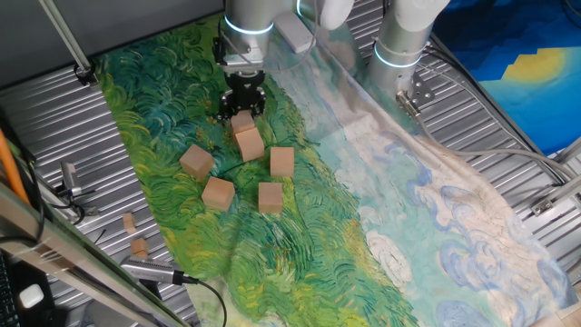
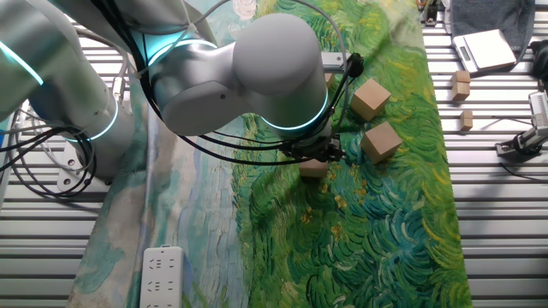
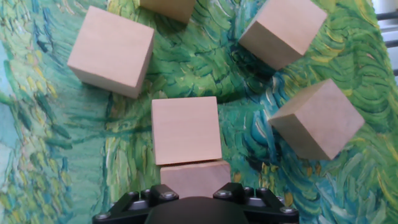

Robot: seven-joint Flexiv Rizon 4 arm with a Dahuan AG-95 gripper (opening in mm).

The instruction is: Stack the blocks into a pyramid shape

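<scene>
The blocks are plain wooden cubes, and from their look they should be light, rigid and not at all fragile. Their flat, unpainted faces ought to give the pads a dry, sure hold. The sensible grip is across two opposite side faces, square on and near the middle of the cube, so it does not twist when it is lifted.

In the hand view the gripper point(image 3: 196, 208) hangs low over the painted cloth point(image 3: 56, 155) that covers the tabletop. One block point(image 3: 196, 176) lies right under the jaws, and a second block point(image 3: 186, 129) sits just beyond it, the two touching or very nearly so. Farther out, a third block point(image 3: 112, 50) lies ahead to one side, and a fourth point(image 3: 283, 31) and a fifth point(image 3: 317, 119) lie to the other. A sixth point(image 3: 166, 7) is cut off at the top edge. All are loose on the cloth and no stack has been begun.

Whether the jaws are open or clamped on the nearest block cannot be told. The hand view shows the black base of the gripper and both fingers. In one fixed view the gripper point(image 1: 241, 104) stands at the block point(image 1: 242, 123), but the contact is too small to read. In the other fixed view the arm's big joint point(image 2: 282, 73) partly hides the gripper and some of the blocks. Two small wooden bits point(image 1: 134, 233) lie off the cloth, well away from the jaws.
</scene>
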